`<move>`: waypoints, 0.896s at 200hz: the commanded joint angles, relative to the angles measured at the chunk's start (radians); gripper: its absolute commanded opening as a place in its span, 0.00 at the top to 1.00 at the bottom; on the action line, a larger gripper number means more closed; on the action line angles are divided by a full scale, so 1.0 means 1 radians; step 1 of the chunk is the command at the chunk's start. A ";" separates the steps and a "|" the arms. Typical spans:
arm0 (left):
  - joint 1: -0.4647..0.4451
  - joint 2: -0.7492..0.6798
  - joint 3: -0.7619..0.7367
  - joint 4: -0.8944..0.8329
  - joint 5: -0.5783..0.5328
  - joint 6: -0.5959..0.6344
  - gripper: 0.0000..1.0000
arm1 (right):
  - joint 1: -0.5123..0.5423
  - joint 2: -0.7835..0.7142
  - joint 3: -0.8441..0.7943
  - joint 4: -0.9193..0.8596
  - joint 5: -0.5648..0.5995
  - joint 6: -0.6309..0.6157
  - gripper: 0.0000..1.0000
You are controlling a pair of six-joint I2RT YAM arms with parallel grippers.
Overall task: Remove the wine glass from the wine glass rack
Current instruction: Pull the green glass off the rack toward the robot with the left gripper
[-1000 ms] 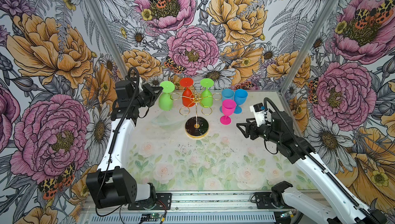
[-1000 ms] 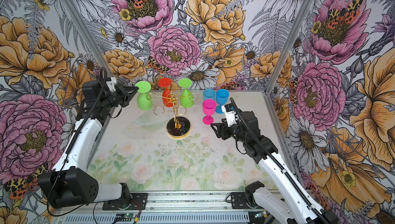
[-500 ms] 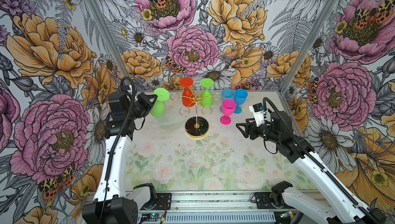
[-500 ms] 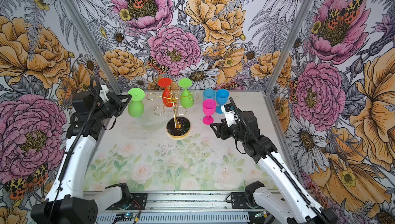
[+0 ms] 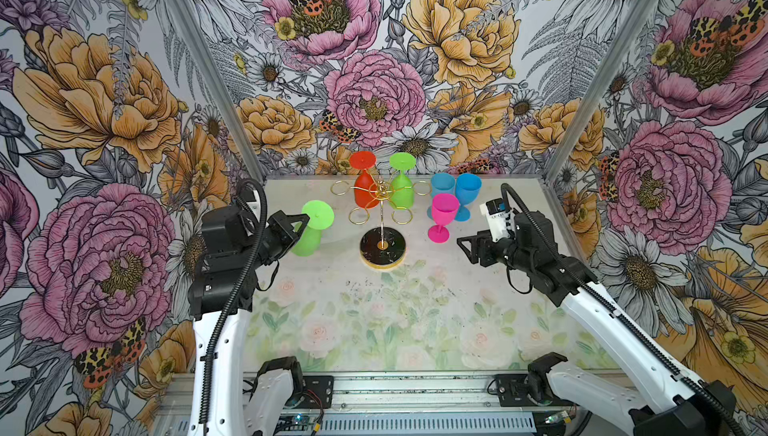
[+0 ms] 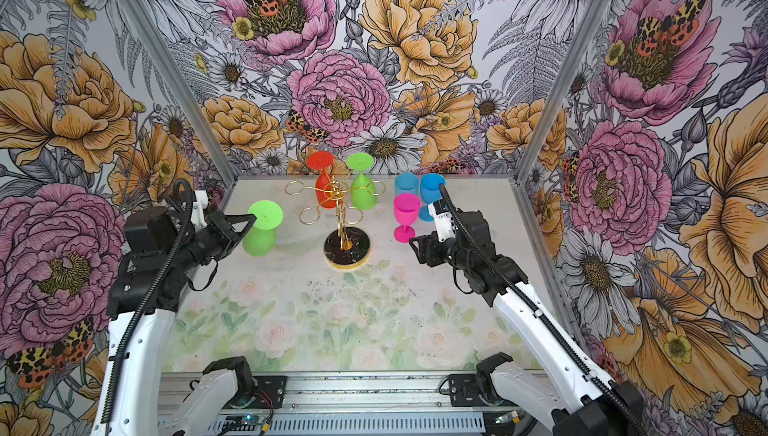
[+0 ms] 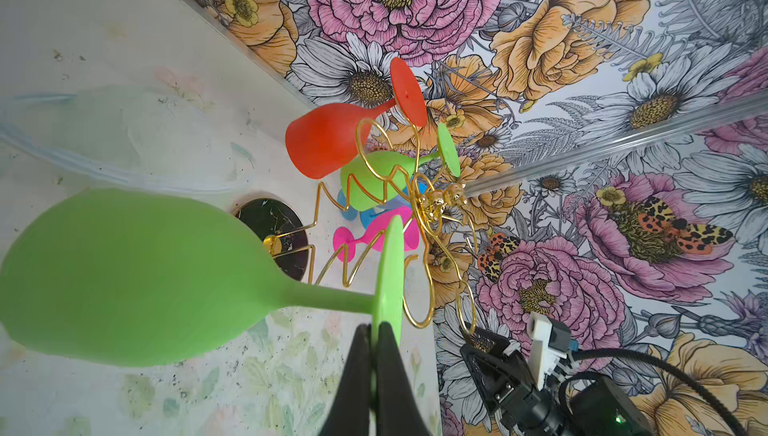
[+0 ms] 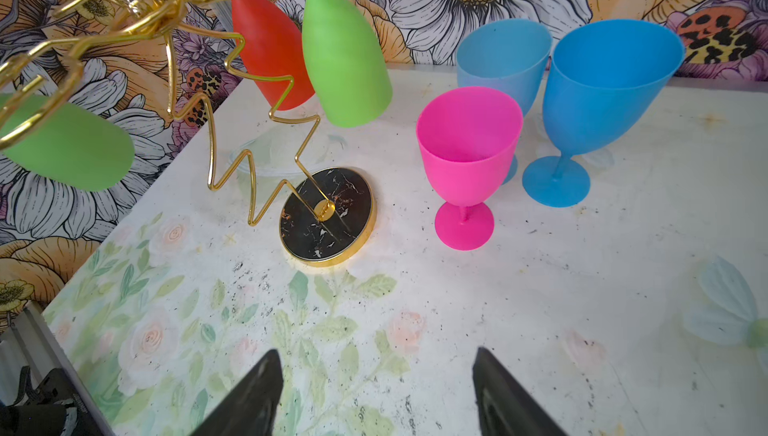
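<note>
one green wine glass (image 5: pixel 308 237) now off the wine glass rack (image 5: pixel 384 247), foot pinched by left claw (image 7: pixel 376 331). right claw (image 8: pixel 376 353) spread.

The lime-green wine glass (image 5: pixel 311 232) hangs upside down and slightly tilted, its foot rim pinched by the left gripper (image 5: pixel 305 218). The gold wire wine glass rack (image 5: pixel 382 247) stands upright just beyond the claw's tips, apart from it.

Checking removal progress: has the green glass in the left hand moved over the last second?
Yes. In a top view the held green glass has shifted left and toward the front, clear of the wine glass rack, whose base stayed put.
</note>
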 commanded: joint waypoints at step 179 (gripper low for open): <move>-0.685 -0.063 -0.097 -0.071 -0.237 0.073 1.00 | 0.008 0.073 0.033 0.013 0.006 0.086 0.27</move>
